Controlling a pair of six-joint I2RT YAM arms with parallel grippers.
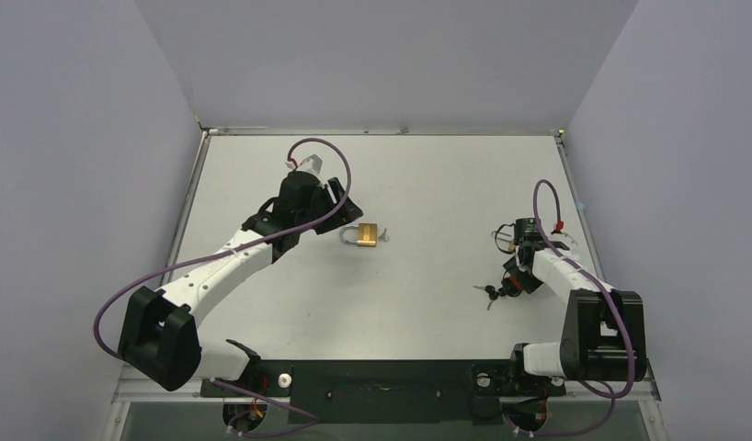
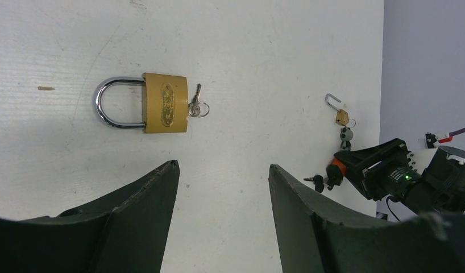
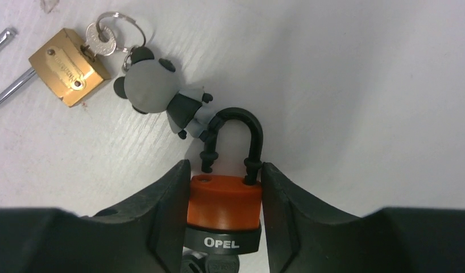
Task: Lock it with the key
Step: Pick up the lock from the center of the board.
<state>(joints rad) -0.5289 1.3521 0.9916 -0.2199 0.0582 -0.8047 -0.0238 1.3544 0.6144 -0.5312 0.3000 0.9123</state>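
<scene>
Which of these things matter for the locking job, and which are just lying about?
In the job:
- orange padlock, shackle open, gripped by the right gripper
- black keys at its base

Probably just lying about:
- big brass padlock with a key in it, below the open left gripper
- small brass padlock
- panda charm

The orange plastic padlock with a black band point(image 3: 224, 199) lies flat between the black fingers of the right gripper point(image 3: 225, 168), which touch both its sides. Its black curved bar point(image 3: 241, 122) is open. One end sits in its hole. The other end is lifted out, just above its hole. Black-headed keys point(image 1: 489, 292) stick out from the bottom end.
</scene>
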